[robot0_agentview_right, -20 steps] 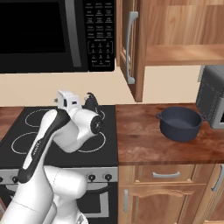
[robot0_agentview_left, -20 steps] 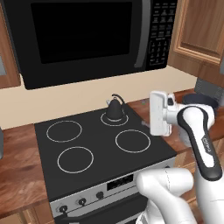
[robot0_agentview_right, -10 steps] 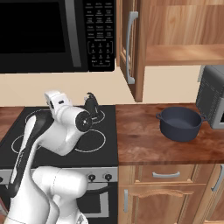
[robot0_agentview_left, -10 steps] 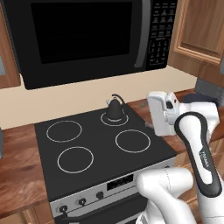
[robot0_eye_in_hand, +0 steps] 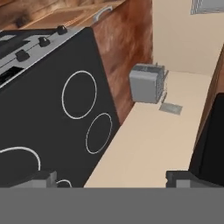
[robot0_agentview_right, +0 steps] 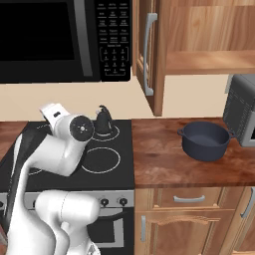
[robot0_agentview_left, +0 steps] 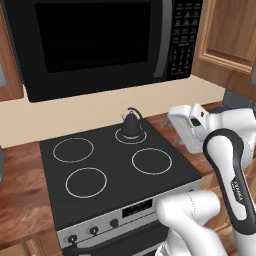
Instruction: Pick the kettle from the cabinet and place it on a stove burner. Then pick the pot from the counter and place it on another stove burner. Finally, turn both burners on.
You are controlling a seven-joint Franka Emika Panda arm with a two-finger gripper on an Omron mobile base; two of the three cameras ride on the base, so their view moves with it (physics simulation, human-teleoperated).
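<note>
Kettle (robot0_agentview_left: 131,125), small, black and cone-shaped with arched handle, sits on our stove burner (robot0_agentview_left: 131,135), our gripper (robot0_eye_in_hand: 111,178) wide apart, holding nothing.

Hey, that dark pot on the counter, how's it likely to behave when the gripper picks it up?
The pot looks rigid and fairly heavy. It is wide and low, so it probably won't tip when nudged. Lifted by one of its small side handles, it would likely tilt.
</note>
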